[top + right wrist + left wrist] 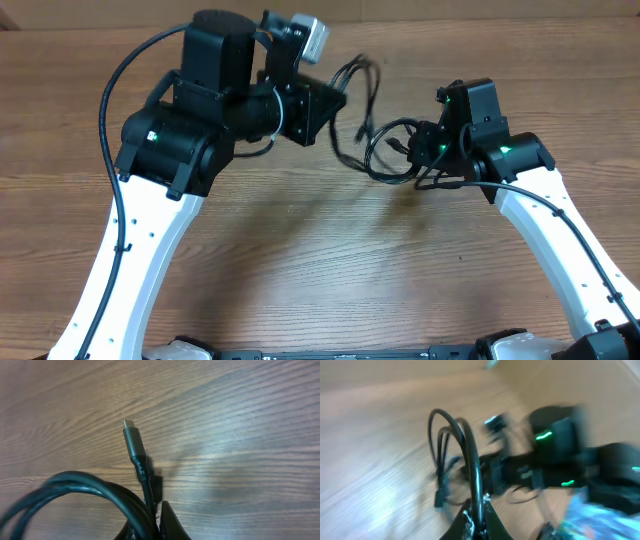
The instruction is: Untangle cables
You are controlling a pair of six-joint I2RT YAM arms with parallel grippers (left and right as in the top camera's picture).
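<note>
The cables (pixel 375 150) are thin black cords, looped and hanging above the table between my two grippers. My left gripper (pixel 335 100) is shut on a looped strand; in the blurred left wrist view that strand (pixel 472 455) rises from between the jaws (pixel 479 519). My right gripper (pixel 425 150) is shut on the other side of the bundle. In the right wrist view several cable strands (pixel 90 487) curve out of the jaws (pixel 152 525), and a small plug end (pixel 132 440) points up over the wood.
The wooden table (pixel 330 260) fills the overhead view. The thicker black arm cable (pixel 115 90) arcs at the left arm. The right arm (pixel 560 455) shows blurred in the left wrist view.
</note>
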